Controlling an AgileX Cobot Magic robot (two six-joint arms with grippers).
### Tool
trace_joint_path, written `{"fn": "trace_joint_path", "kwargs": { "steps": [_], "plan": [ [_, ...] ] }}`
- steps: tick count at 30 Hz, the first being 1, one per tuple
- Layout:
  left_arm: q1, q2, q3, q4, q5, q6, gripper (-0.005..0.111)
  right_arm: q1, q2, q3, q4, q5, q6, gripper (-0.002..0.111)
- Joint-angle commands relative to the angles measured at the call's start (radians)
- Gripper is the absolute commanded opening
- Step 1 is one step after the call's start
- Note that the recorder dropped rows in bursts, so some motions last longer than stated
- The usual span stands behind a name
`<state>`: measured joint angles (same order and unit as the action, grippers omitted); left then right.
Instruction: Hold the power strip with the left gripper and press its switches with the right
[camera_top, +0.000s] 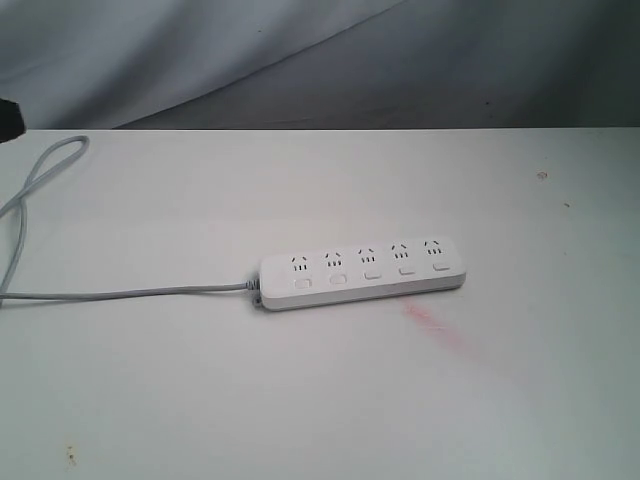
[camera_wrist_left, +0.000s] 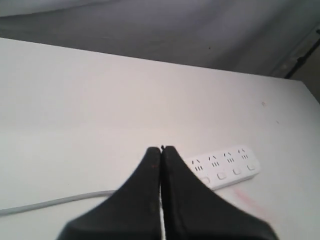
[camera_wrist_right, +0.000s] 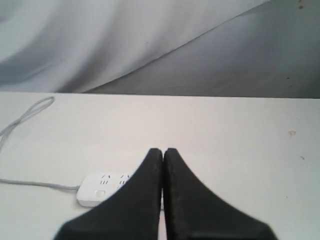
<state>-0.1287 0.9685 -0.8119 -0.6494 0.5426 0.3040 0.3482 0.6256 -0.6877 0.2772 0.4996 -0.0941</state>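
The white power strip (camera_top: 362, 269) lies flat near the middle of the white table, its five sockets above a row of small white switches (camera_top: 371, 274). Its thin grey cord (camera_top: 120, 294) runs off to the left and loops toward the back. Only the tip of my left gripper shows in the exterior view. In the left wrist view my left gripper (camera_wrist_left: 161, 149) is shut and empty, well short of the power strip (camera_wrist_left: 225, 166). In the right wrist view my right gripper (camera_wrist_right: 163, 150) is also shut and empty, and its fingers hide most of the power strip (camera_wrist_right: 100, 188).
A faint pink smear (camera_top: 436, 326) marks the table (camera_top: 320, 400) just in front of the strip's right end. A grey cloth backdrop (camera_top: 320, 60) hangs behind the table's far edge. The small dark object (camera_top: 8, 118) at the left edge of the exterior view is the tip of my left gripper, held above the table.
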Motion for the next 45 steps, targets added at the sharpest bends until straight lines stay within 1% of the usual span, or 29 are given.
{"fn": "trace_joint_path", "kwargs": {
  "steps": [1, 4, 7, 10, 12, 16, 20, 23, 24, 26, 29, 32, 35, 37, 41, 45],
  "plan": [
    [-0.004, 0.107, -0.046, -0.106, 0.087, 0.133, 0.000, 0.053, 0.124, -0.084, -0.011, 0.028, -0.042, 0.000],
    [-0.004, 0.164, -0.050, -0.190, 0.107, 0.217, 0.000, 0.061, 0.186, -0.114, -0.003, 0.028, -0.044, 0.000],
    [-0.004, 0.222, -0.054, -0.264, 0.116, 0.328, 0.000, 0.061, 0.238, -0.116, -0.006, -0.014, -0.044, 0.000],
    [-0.004, 0.273, -0.054, -0.326, 0.115, 0.375, 0.000, 0.061, 0.270, -0.116, 0.006, -0.016, -0.037, 0.000],
    [-0.004, 0.305, -0.054, -0.345, 0.113, 0.399, 0.000, 0.061, 0.280, -0.116, 0.031, -0.016, -0.037, 0.000],
    [-0.004, 0.363, -0.054, -0.392, 0.116, 0.448, 0.000, 0.061, 0.294, -0.116, 0.010, -0.055, -0.048, 0.000],
    [-0.004, 0.406, -0.054, -0.445, 0.120, 0.534, 0.000, 0.061, 0.333, -0.116, 0.007, -0.048, -0.067, 0.000],
    [-0.004, 0.440, -0.075, -0.455, 0.160, 0.566, 0.000, 0.061, 0.407, -0.117, 0.007, -0.004, -0.066, 0.000],
    [-0.004, 0.458, -0.091, -0.455, 0.192, 0.566, 0.000, 0.061, 0.438, -0.117, 0.007, 0.009, -0.066, 0.000],
    [-0.028, 0.485, -0.133, -0.431, 0.229, 0.564, 0.000, 0.061, 0.494, -0.117, 0.007, 0.021, -0.077, 0.000],
    [-0.094, 0.525, -0.204, -0.342, 0.246, 0.557, 0.000, 0.061, 0.577, -0.129, 0.027, 0.038, -0.133, 0.000],
    [-0.177, 0.562, -0.267, -0.211, 0.216, 0.552, 0.000, 0.061, 0.667, -0.201, 0.031, 0.112, -0.154, 0.000],
    [-0.241, 0.600, -0.307, -0.049, 0.192, 0.492, 0.000, 0.061, 0.746, -0.292, 0.031, 0.209, -0.172, 0.000],
    [-0.274, 0.631, -0.328, 0.034, 0.187, 0.453, 0.000, 0.061, 0.795, -0.339, 0.029, 0.238, -0.187, 0.000],
    [-0.307, 0.699, -0.334, 0.105, 0.165, 0.436, 0.000, 0.061, 0.883, -0.413, 0.029, 0.280, -0.206, 0.000],
    [-0.306, 0.775, -0.334, 0.118, 0.150, 0.436, 0.000, 0.061, 0.973, -0.462, 0.029, 0.289, -0.213, 0.000]
  ]
}}
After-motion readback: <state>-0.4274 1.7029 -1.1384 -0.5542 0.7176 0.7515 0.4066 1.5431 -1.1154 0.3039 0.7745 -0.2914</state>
